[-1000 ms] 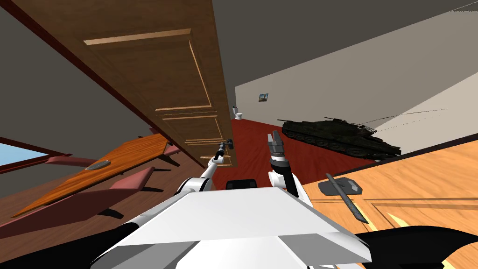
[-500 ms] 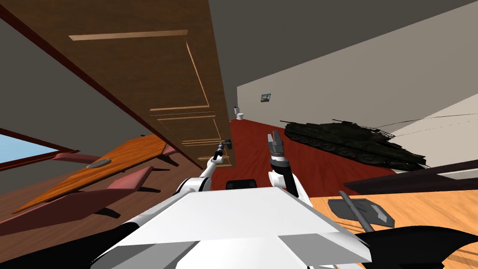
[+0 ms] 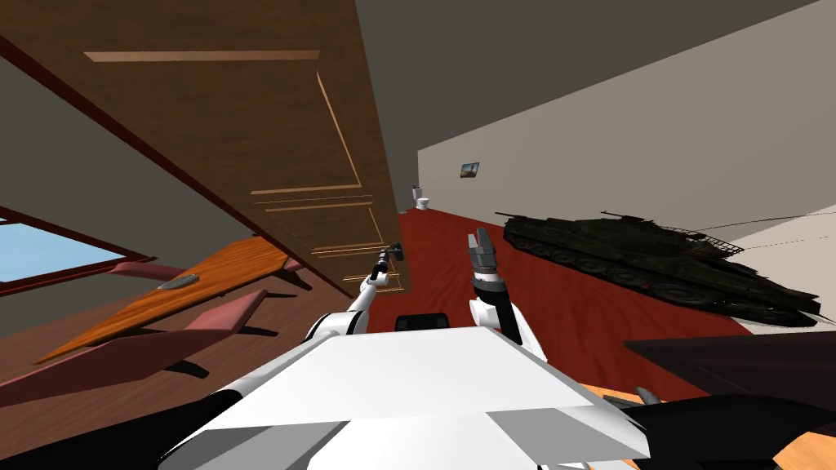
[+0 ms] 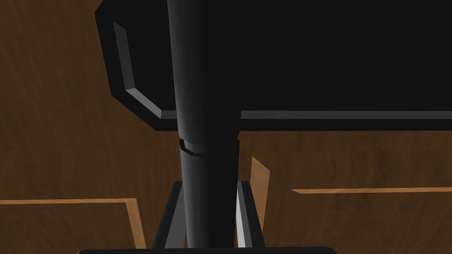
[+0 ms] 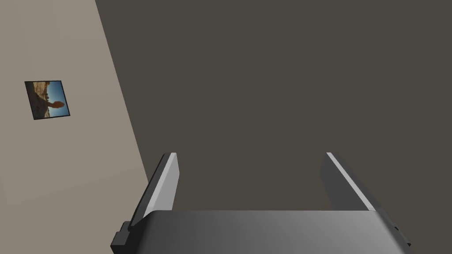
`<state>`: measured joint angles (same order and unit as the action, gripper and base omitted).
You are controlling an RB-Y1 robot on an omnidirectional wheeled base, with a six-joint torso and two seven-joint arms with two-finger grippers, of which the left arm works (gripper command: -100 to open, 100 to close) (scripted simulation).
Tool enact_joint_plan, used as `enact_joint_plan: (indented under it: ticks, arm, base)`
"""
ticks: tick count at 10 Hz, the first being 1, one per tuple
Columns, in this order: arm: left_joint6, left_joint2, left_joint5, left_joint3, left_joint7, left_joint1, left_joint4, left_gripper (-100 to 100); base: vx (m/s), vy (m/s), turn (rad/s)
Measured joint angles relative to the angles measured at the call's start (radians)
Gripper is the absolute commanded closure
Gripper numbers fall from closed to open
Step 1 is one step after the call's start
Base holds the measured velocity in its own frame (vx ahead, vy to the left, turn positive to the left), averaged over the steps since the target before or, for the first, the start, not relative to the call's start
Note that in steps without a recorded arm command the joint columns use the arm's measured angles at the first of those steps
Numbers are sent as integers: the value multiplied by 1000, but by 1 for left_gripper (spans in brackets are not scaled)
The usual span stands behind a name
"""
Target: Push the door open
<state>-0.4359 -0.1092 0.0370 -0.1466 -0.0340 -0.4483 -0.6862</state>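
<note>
A brown panelled door (image 3: 269, 147) slants across the left of the head view, and its free edge ends at a dark lever handle (image 3: 397, 251). My left gripper (image 3: 384, 263) reaches up to that handle. In the left wrist view the dark lever (image 4: 203, 88) runs up between the two fingers (image 4: 242, 211), which press its sides in front of the black backplate (image 4: 309, 57) and the door face (image 4: 57, 110). My right gripper (image 3: 482, 245) is raised beside the door's edge, over the red floor, fingers apart and holding nothing (image 5: 249, 154).
A dark model tank (image 3: 653, 253) lies on the red floor to the right. An orange table (image 3: 180, 285) with red chairs (image 3: 147, 343) stands left, below a window (image 3: 41, 253). A dark slab (image 3: 735, 359) juts in at lower right. A small white toilet (image 3: 421, 200) stands far back.
The whole view has swung: the light wooden panel with a grey handle at lower right has slid almost out of sight and more of the tank shows. Both arms keep their places in the picture.
</note>
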Motion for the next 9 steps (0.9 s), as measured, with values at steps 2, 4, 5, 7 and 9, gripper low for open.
enact_joint_plan:
  ticks: [2, 4, 5, 7, 9]
  arm:
    - [1, -4, 5, -19, 9, 1, -2, 100]
    - [-5, -11, 10, -38, 16, -3, 7, 100]
    - [-1, -12, 12, -46, 20, 2, -1, 100]
    - [-3, -18, 17, -63, 28, 2, 6, 100]
    - [-6, -24, 20, -75, 31, 2, 12, 100]
  base:
    - [133, -130, 76]
    - [138, -111, 68]
    - [153, -127, 71]
    - [100, -78, 69]
    - [165, -79, 68]
